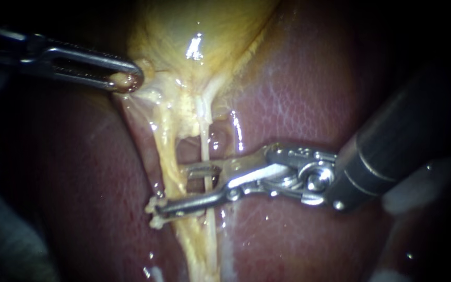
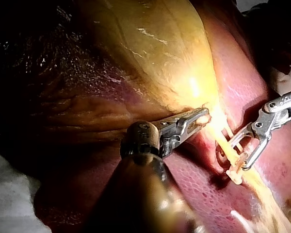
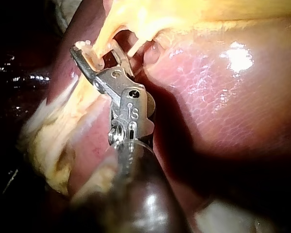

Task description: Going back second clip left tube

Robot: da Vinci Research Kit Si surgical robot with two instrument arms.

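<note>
Our left instrument (image 1: 126,81), a slim steel shaft ending in slotted jaws, has those jaws closed on a fold of the gallbladder (image 1: 199,26) at its narrow lower end. The gallbladder is yellow, smooth and wet, with a bright glint on its skin. Around it lies the liver (image 1: 298,94), dark red, glossy and finely mottled. Two strands run down from the gallbladder: the left tube (image 1: 165,151), thick, yellow and ragged with fat, and the right tube (image 1: 204,143), thin, pale and straight. Our right instrument (image 1: 176,189) has a dark shaft and a jointed metal wrist; its narrow jaws stand apart, one on each side of the tubes, gripping nothing. A small whitish clip (image 1: 155,211) sits on the left tube, just beside the tip of the lower jaw. Beyond the lit tissue all is dark, save for pale patches (image 2: 9,194) near the edges of all three views.
</note>
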